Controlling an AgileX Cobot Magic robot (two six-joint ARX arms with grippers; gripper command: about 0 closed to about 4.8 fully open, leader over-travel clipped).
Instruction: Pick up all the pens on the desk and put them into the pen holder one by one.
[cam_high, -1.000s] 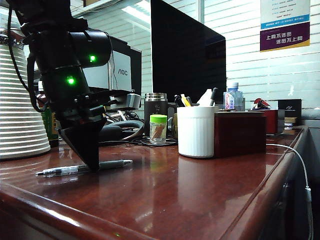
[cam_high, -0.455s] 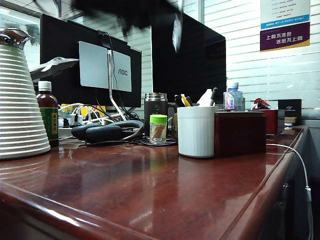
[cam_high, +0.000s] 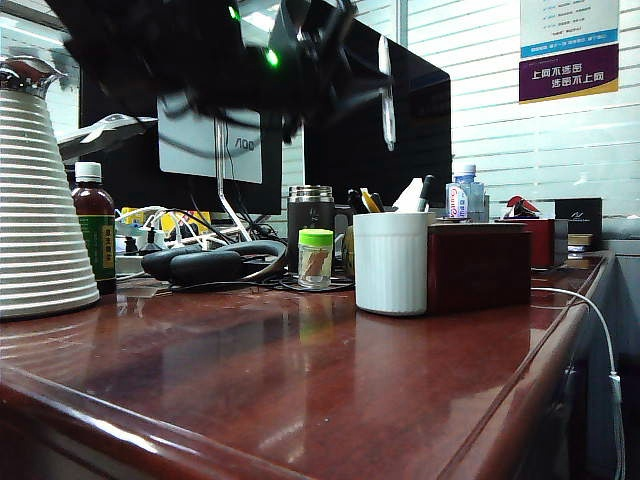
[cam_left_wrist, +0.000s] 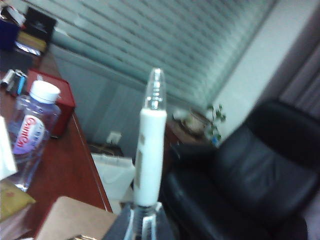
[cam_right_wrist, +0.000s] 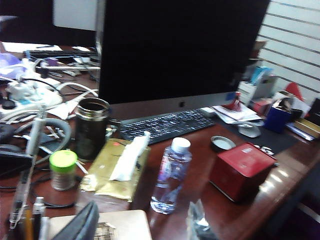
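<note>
Above white pen holder (cam_high: 392, 262), left gripper (cam_left_wrist: 142, 222) clamps clear pen (cam_left_wrist: 150, 150), ext. view blurred; right gripper (cam_right_wrist: 135, 225) jaws apart, wrist cam only.

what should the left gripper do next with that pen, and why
Probably lower the pen straight down into the white pen holder. The left gripper is shut on the pen, which hangs roughly upright, high above the holder's open mouth and nearly in line with it. Other pens already stand in the holder, so a small shift toward free space may help. The right gripper stays clear.
</note>
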